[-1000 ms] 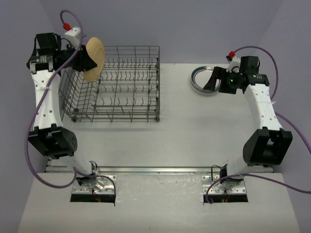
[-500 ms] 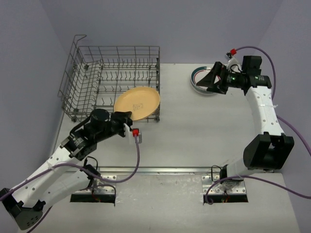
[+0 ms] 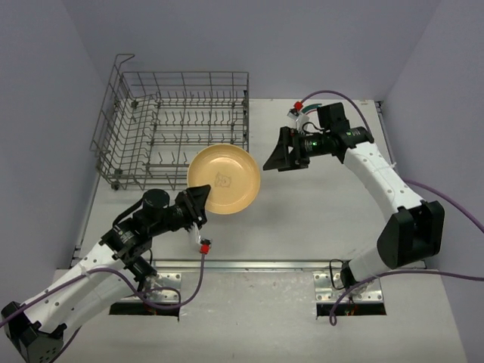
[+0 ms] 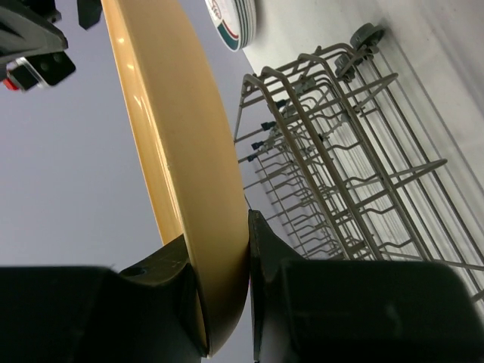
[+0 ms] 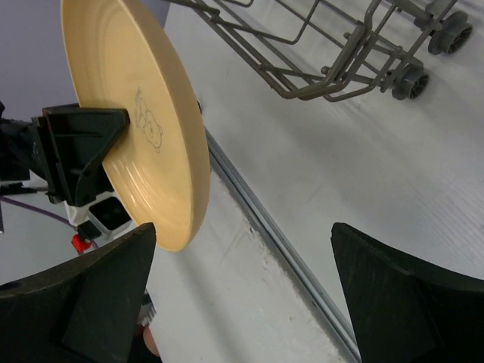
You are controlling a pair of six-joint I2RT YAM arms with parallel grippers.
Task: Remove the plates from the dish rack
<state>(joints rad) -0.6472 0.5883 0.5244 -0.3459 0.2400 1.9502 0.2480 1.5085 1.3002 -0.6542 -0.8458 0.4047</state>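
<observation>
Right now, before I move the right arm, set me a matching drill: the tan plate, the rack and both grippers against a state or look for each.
1 tan plate
2 rack
3 left gripper
4 right gripper

A open, holding nothing
B grey wire
C shut on the plate's rim
D off the table, gripped by its edge

Pairs: 1-D, 2-B, 3-C, 4-A

Walls (image 3: 257, 45): plain lilac-grey, enclosing three sides. Table (image 3: 302, 219): white, matte, evenly lit. Metal rail (image 3: 249, 265): silver, running along the table's near edge.
</observation>
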